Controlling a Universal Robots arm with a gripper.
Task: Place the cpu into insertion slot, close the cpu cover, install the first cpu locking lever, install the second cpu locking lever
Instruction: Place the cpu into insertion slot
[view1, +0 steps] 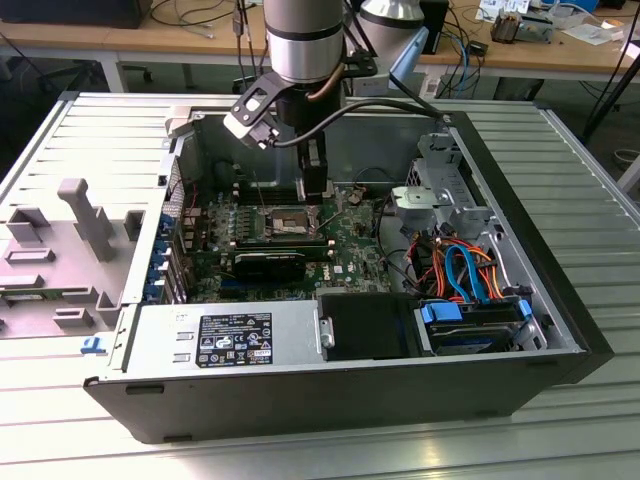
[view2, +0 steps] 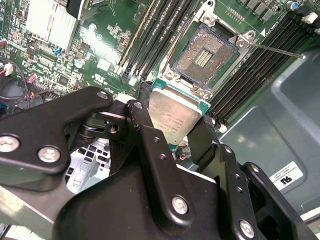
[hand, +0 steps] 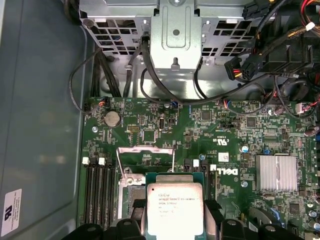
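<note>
My gripper (view2: 172, 125) is shut on the cpu (view2: 174, 116), a flat square chip with a silver-grey top and green edge, pinched on two opposite sides by the black fingers (view2: 144, 122). The cpu (hand: 174, 207) hangs close above the insertion slot (view2: 204, 54), whose dark pin field lies open in its silver rim. In the exterior view the gripper (view1: 315, 196) reaches down into the case beside the insertion slot (view1: 285, 222). The cpu cover (hand: 145, 149) stands raised at the slot's edge. A thin locking lever (view2: 277, 51) sticks out free from the socket.
The open computer case (view1: 540, 200) lies on a ribbed metal table. Long black memory slots (hand: 97, 187) flank the socket. A drive cage (hand: 172, 40) with cables, a silver heatsink (hand: 276, 172) and a black expansion card (view1: 270, 265) crowd the board.
</note>
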